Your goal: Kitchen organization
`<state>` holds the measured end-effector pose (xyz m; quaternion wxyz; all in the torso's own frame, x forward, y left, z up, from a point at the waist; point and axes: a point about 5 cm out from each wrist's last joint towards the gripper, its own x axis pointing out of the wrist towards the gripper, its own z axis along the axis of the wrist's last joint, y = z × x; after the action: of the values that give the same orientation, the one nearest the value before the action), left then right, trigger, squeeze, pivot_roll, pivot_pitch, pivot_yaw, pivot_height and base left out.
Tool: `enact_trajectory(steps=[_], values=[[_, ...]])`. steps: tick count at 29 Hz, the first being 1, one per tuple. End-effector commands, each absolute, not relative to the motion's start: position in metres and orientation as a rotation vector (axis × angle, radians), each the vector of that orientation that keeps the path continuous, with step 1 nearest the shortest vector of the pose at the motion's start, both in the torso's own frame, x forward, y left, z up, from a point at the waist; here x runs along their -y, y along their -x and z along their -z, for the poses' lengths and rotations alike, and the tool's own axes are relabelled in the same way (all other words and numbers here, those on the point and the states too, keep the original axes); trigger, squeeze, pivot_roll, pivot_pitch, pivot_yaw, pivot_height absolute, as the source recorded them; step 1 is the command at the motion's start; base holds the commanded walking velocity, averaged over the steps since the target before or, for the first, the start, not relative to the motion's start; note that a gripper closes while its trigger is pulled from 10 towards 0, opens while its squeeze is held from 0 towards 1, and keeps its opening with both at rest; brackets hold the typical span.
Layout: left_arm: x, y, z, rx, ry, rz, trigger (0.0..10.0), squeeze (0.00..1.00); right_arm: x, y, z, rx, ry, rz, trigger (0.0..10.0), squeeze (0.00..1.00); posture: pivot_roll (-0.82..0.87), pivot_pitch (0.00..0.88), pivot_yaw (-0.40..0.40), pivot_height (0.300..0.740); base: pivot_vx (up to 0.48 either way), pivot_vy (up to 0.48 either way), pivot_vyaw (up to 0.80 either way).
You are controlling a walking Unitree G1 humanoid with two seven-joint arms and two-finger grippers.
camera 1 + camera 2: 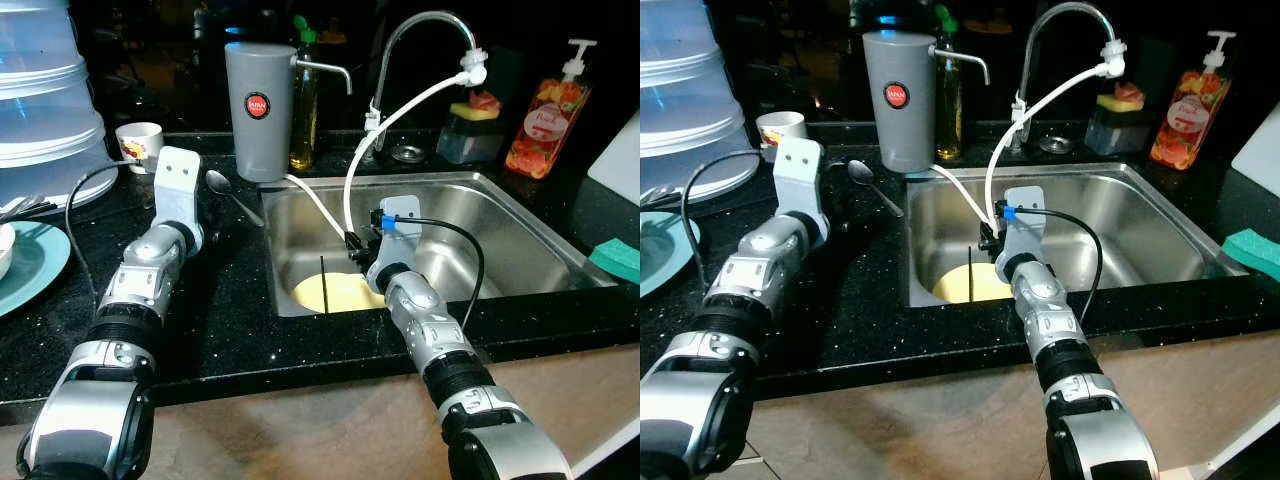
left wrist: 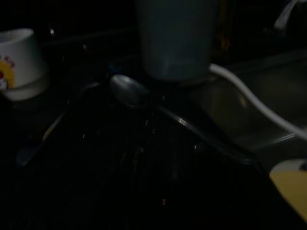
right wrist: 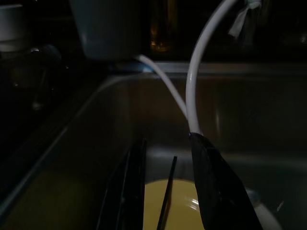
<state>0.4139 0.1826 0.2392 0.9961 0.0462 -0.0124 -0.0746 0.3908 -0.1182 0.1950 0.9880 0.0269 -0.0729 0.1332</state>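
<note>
Spoon (image 2: 128, 90) shows before left hand (image 1: 196, 215) on desk (image 1: 230, 300); grip unreadable. Right hand (image 3: 168, 191), fingers spread, hangs over yellow plate (image 3: 172, 203) in sink (image 1: 520, 250).

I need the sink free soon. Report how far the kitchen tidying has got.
Nothing looks finished. In hand: the right tool is down in the steel sink over the yellow plate. Left: the metal spoon and small white cup sit on the black counter by the left tool.
</note>
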Motion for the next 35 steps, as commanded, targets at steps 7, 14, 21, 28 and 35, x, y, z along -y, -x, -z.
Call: enact_trajectory(steps=[7,14,21,28,35], values=[[-0.171,-0.423,-0.255,0.067,-0.035,0.200,10.0,0.00,0.127,-0.378,-0.185,0.134,-0.058,-0.212,10.0,0.00,-0.01,0.190,0.058,0.740,0.000,0.000,0.00],[-0.165,-0.425,-0.262,0.082,0.012,0.220,10.0,0.00,0.127,-0.374,-0.187,0.142,-0.063,-0.198,10.0,0.00,-0.02,0.208,0.067,0.740,0.000,0.000,0.00],[-0.155,-0.427,-0.267,0.044,0.156,0.247,10.0,0.00,0.128,-0.373,-0.199,0.162,-0.052,-0.196,10.0,0.00,-0.04,0.212,0.068,0.740,0.000,0.000,0.00],[-0.137,-0.427,-0.252,-0.111,0.242,0.319,10.0,0.00,0.130,-0.373,-0.205,0.169,-0.052,-0.193,10.0,0.00,-0.04,0.215,0.071,0.740,0.000,0.000,0.00],[-0.126,-0.425,-0.249,-0.161,0.345,0.370,10.0,0.00,0.132,-0.373,-0.208,0.168,-0.059,-0.183,10.0,0.00,-0.04,0.213,0.068,0.740,0.000,0.000,0.00]])
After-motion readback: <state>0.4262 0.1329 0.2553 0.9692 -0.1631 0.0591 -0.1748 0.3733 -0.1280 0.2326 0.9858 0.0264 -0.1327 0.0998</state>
